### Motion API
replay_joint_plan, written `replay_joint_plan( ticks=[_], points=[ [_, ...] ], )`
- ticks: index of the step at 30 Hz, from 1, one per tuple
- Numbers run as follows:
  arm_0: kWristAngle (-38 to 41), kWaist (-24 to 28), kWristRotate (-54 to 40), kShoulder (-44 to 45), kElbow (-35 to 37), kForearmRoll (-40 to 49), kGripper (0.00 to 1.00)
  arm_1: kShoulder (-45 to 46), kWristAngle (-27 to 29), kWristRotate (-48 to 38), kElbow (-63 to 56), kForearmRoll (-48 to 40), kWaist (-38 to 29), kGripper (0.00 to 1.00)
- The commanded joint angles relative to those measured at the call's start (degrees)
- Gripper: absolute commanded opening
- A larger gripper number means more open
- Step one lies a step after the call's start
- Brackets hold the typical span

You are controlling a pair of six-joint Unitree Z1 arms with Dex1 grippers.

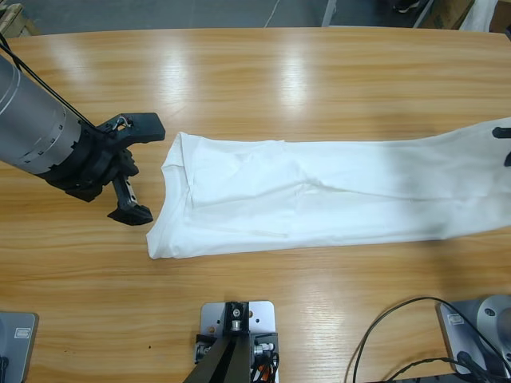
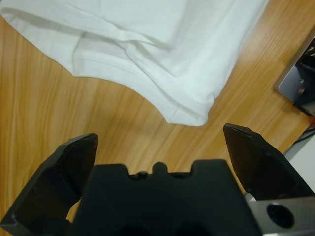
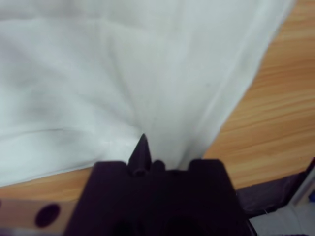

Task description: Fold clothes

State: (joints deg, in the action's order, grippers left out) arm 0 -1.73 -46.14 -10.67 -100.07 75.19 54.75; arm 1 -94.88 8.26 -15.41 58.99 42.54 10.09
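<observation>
Left gripper (image 1: pixel 137 167) wide open, its 2 black jaws spread and holding nothing, just off the left end of the white T-shirt (image 1: pixel 319 191) and not touching it. In the left wrist view, same left gripper (image 2: pixel 160 140) over bare wood, with a folded, hemmed corner of the shirt (image 2: pixel 147 44) lying just beyond the jaw tips. Right gripper (image 1: pixel 504 144) barely in sight at the right edge of the high view, at the shirt's far right end; in the right wrist view, right gripper (image 3: pixel 142 147) closed onto the cloth (image 3: pixel 123 73), fabric gathered into creases that run to the pinch point. T-shirt folded into 1 long band, stretched left to right across the middle of the wooden table (image 1: pixel 255 80), layered at the left end.
</observation>
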Motion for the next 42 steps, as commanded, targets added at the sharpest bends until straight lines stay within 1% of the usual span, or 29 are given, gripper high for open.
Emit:
replay_joint_plan(
  ticks=[1,4,6,7,11,14,16,21,22,24,28,31,36,42],
  points=[
    [-0.8,0.3,0.7,2.3,-2.0,0.4,1.0,1.0,0.2,-1.1,3.5,5.2,-2.5,0.0],
    [-1.3,0.3,0.9,2.3,-2.0,0.4,1.0,1.7,0.5,-4.6,7.4,10.0,-11.2,0.0],
    [-1.3,0.3,0.9,2.6,-2.1,0.4,1.0,0.5,2.0,-5.7,7.9,11.2,-12.1,0.0],
    [-1.4,0.3,0.9,2.8,-2.1,0.4,1.0,0.0,2.7,-5.6,7.9,11.2,-11.7,0.0],
    [-1.6,0.3,0.9,3.4,-2.4,0.4,1.0,0.8,5.0,-2.0,7.6,10.7,-3.2,0.0],
    [-1.6,0.3,0.9,3.4,-2.7,0.4,1.0,1.7,6.9,0.3,8.6,10.9,2.0,0.0],
    [-1.7,0.3,0.9,3.6,-2.7,0.4,1.0,2.0,7.3,0.8,8.8,11.0,3.2,0.0],
    [-1.7,0.3,0.9,4.1,-3.3,0.4,1.0,3.8,9.5,0.7,9.2,12.8,3.0,0.0],
    [-1.7,0.3,0.9,4.1,-3.4,0.4,1.0,4.4,9.2,0.6,9.8,13.6,1.9,0.0],
    [-1.7,0.3,0.9,4.1,-3.6,0.4,1.0,5.7,8.9,-0.6,11.4,15.8,-3.4,0.0],
    [-1.7,0.3,1.3,4.2,-3.6,0.3,1.0,5.5,8.5,-6.8,15.5,20.2,-19.2,0.0],
    [-1.7,0.3,1.5,4.7,-3.9,0.3,1.0,1.5,8.5,-10.3,24.5,25.2,-27.9,0.0],
    [-1.7,0.4,3.6,6.5,-4.3,0.3,1.0,-6.3,7.9,-13.2,39.6,32.4,-37.3,0.0],
    [-1.7,1.2,5.8,8.4,-4.3,0.1,1.0,-14.6,5.2,-17.0,48.1,35.2,-47.3,0.0]
  ],
)
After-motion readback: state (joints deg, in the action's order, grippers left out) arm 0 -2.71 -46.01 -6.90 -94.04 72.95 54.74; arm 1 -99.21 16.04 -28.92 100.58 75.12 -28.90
